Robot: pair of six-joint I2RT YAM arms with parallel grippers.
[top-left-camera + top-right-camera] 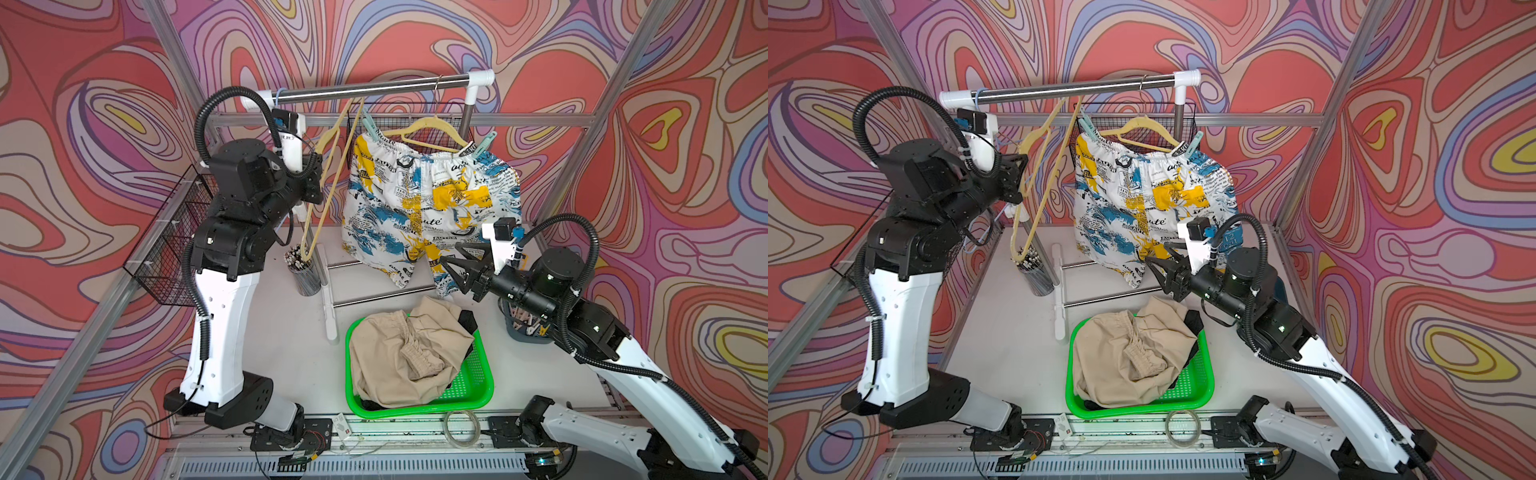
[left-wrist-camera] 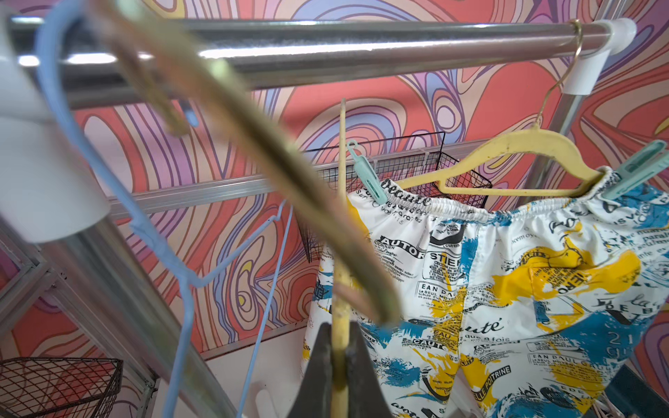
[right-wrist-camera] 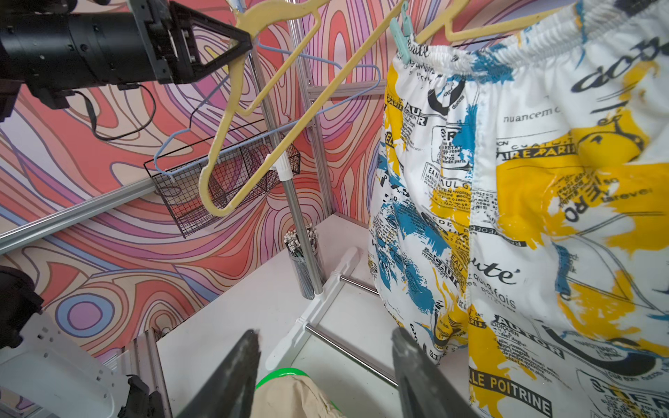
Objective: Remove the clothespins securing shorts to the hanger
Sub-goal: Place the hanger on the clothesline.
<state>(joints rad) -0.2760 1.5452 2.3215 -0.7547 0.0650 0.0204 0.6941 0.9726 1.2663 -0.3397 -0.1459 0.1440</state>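
Note:
White shorts (image 1: 428,203) printed in blue, yellow and black hang from a yellow hanger (image 1: 432,126) on the rail. Two mint-green clothespins, one (image 1: 370,126) at the left end of the waistband and one (image 1: 484,145) at the right end, pin them there. My left gripper (image 2: 340,336) is shut on the broad top part of an empty yellow hanger (image 2: 342,152) that hangs tilted left of the shorts. My right gripper (image 1: 449,254) is open and holds nothing, low by the right leg hem. Beige shorts (image 1: 407,353) lie in a green basket (image 1: 482,390), with black cloth (image 1: 467,320) under them.
A steel rail (image 1: 374,89) on a white-footed stand carries the hangers, with a blue wire hanger (image 2: 181,271) at its left end. A pencil cup (image 1: 305,274) stands by the left post. A cup of clothespins (image 1: 525,330) sits under my right arm. Wire baskets (image 1: 174,257) line the walls.

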